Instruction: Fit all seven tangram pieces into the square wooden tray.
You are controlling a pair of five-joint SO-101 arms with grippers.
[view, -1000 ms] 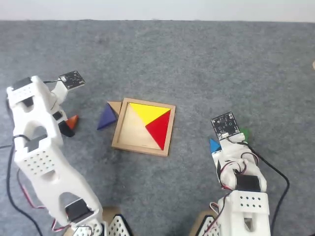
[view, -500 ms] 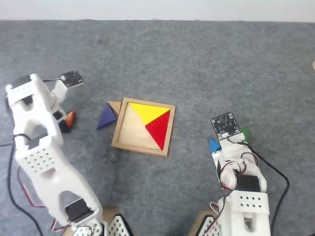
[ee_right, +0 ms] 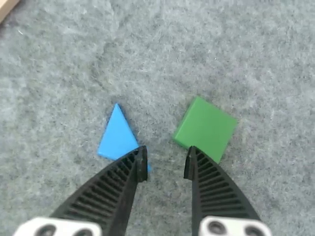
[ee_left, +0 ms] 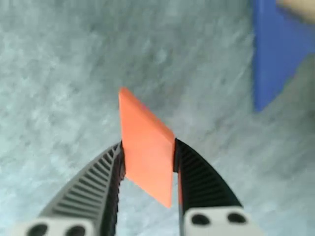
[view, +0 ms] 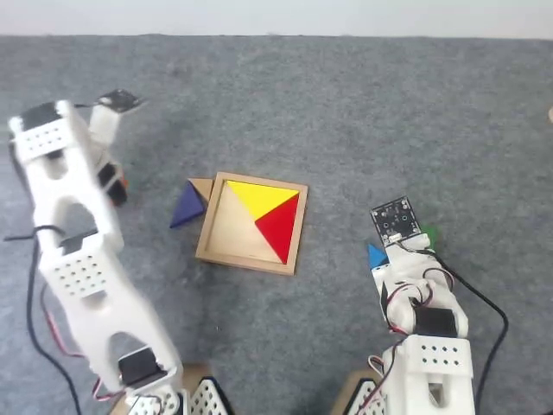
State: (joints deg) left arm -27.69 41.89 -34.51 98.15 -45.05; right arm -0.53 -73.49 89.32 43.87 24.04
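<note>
**Orange piece in hand, two of seven seated**

Left pincer (ee_left: 147,147) is clamped on the orange piece (ee_left: 143,129), with the jaws on its two opposite long edges and a corner sticking out past the tips. Gripping by the edges makes sense to us: both faces are free, so it can go down flat. The outline looks like a parallelogram, but it sits tilted in the wrist view, so we won't swear to it. In the high view, the orange (view: 123,183) peeks out beside the left arm (view: 65,173), well left of the tray (view: 206,233). We judge it's clear of the bench (view: 363,112), but we're not certain.

In the tray, the yellow triangle (view: 259,199) sits against the far rim and the red triangle (view: 281,226) against the right rim. They meet along one edge. The left and near part is bare wood, and that's where the rest has to fit.

Just outside the tray's far left corner are the dark blue triangle (view: 186,207) and a tan piece (view: 201,187). They touch each other, and the tan one is against the rim.

Right pincer (ee_right: 165,160) is partly open and holding nothing. It hangs over the gap between the light blue triangle (ee_right: 117,135) and the green square (ee_right: 205,129), with one fingertip overlapping the triangle's corner in the wrist view. From there either piece is a short reach.

Our read is that five pieces are out, and the orange is next in. Its orientation will need setting before the drop. A skewed piece could ride up on the rim.
</note>
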